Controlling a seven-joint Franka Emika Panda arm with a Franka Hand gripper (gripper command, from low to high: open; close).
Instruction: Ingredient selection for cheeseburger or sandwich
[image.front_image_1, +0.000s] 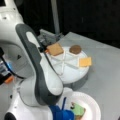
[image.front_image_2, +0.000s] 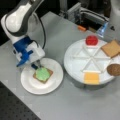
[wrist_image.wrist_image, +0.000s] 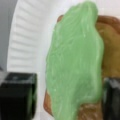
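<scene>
In a front view the blue gripper is visible and covers the near part of the white plate (image.front_image_1: 91, 105); the bread slice (image.front_image_1: 80, 115) there is cut off by the picture's bottom edge. In the wrist view the lettuce (wrist_image.wrist_image: 75, 62) runs off the bottom, and each finger (wrist_image.wrist_image: 17, 95) is only partly in frame. Whether the fingers touch the lettuce cannot be told.

Plate (image.front_image_2: 30, 85): lower left of a front view, on the tabletop (image.front_image_2: 75, 105).
Lettuce (image.front_image_2: 42, 73): on bread slice (image.front_image_2: 50, 72), on the plate.
Hand (image.front_image_2: 37, 65): just above the lettuce's upper-left edge.
Sectioned tray (image.front_image_2: 75, 62): right of the plate.
</scene>
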